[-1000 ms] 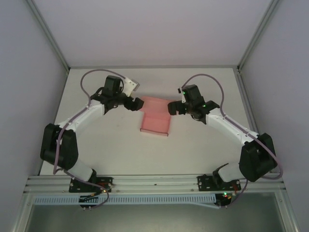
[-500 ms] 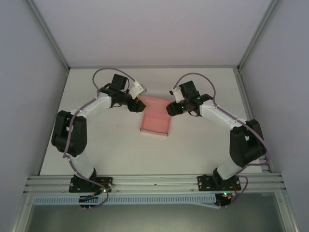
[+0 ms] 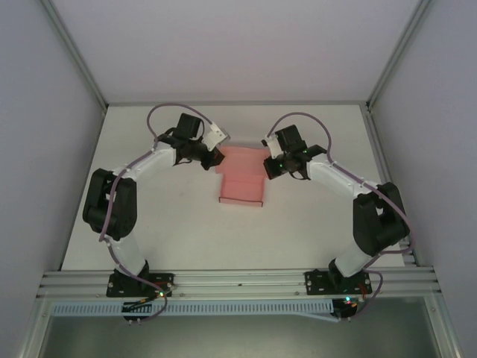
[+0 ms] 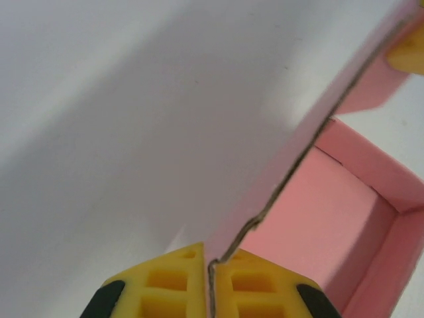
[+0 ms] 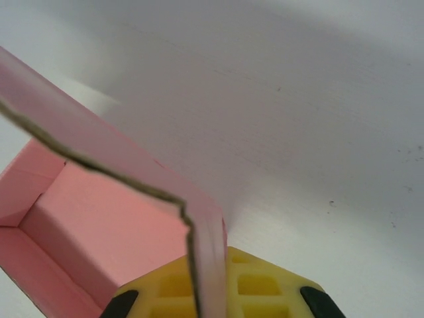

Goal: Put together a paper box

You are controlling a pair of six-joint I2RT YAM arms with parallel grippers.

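The pink paper box [image 3: 241, 181] lies open on the white table, its far flap standing up. My left gripper [image 3: 217, 158] is at the flap's left end and my right gripper [image 3: 269, 165] at its right end. In the left wrist view the yellow pads [image 4: 172, 285] are shut on the thin edge of the pink card [image 4: 331, 212], and the left gripper [image 4: 212, 281] has the tray's inside to its right. In the right wrist view the right gripper [image 5: 211, 281] is shut on the pink wall [image 5: 99, 225], which rises out of the pads [image 5: 265, 288].
White enclosure walls [image 3: 45, 149] close in the table on the left, right and back, with metal posts [image 3: 74, 56] at the far corners. An aluminium rail [image 3: 238, 283] with both arm bases runs along the near edge. Bare table [image 3: 238, 239] lies between box and rail.
Both grippers have gone from open to shut on the box's far flap. Both arms folded in closer, elbows moved inward, and the box shifted slightly.
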